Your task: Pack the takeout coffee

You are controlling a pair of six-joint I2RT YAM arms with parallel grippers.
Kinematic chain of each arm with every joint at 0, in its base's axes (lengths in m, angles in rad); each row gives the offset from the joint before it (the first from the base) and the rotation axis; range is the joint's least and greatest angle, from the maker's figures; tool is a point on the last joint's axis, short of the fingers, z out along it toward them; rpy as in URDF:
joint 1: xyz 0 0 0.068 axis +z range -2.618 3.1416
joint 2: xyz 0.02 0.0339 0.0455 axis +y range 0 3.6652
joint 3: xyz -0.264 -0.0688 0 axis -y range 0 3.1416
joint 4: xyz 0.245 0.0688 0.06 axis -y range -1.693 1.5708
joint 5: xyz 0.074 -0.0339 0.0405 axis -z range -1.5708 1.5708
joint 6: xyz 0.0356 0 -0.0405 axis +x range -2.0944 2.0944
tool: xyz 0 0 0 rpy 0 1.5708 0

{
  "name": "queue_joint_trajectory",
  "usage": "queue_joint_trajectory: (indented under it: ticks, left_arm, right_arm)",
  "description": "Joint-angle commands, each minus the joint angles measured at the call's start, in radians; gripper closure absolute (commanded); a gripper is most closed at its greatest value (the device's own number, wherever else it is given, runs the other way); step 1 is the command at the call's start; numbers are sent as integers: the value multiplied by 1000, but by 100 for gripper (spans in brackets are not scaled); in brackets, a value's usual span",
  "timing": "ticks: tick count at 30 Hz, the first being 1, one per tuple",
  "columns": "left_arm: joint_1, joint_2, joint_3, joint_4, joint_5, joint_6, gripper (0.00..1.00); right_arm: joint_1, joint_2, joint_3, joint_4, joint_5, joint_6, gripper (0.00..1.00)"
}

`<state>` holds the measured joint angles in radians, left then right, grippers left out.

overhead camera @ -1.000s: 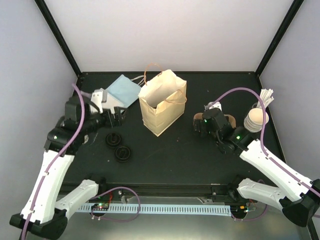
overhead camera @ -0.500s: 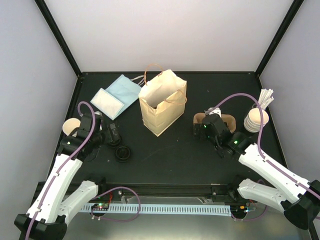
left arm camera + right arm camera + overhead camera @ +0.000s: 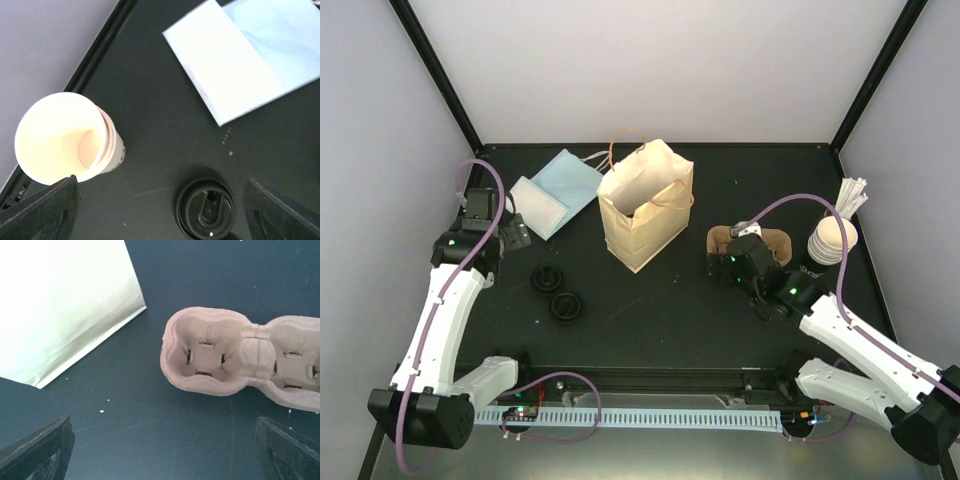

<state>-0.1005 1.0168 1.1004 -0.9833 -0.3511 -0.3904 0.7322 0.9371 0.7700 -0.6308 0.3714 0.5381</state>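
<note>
Upright paper cup (image 3: 62,137) near the left gripper (image 3: 160,215), jaws spread wide.
Probably light, thin-walled and easily crushed: grasp gently across the sidewall, below the rim.

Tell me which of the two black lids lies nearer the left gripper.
The farther-back lid; the other lid sits closer to the arm bases, farther from the left gripper.

Both arms extended over desk; left end effector (image 3: 162,214) pointing down, jaws wide apart, empty; right end effector (image 3: 165,455) likewise wide, empty
</note>
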Motion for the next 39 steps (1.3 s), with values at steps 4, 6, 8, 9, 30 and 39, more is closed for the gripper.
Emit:
queue_joint_trajectory:
  ticks: [4, 6, 8, 9, 30, 39]
  left_arm:
    - [232, 43, -22, 141, 137, 38, 14]
    - [277, 59, -26, 158, 153, 55, 18]
    - [310, 71, -34, 171, 151, 67, 26]
    - [316, 75, -38, 176, 147, 69, 30]
    - [364, 258, -17, 125, 202, 20, 53]
    - [371, 286, -27, 115, 170, -5, 73]
  right_arm:
    - [-7, -93, -48, 51, -68, 9, 0]
    - [-7, -96, -50, 47, -74, 4, 0]
    - [-7, -95, -48, 42, -78, 1, 0]
    - [-7, -93, -47, 43, -81, 1, 0]
    - [-7, -92, -47, 57, -102, -10, 0]
    - [-8, -93, -52, 69, -120, -21, 0]
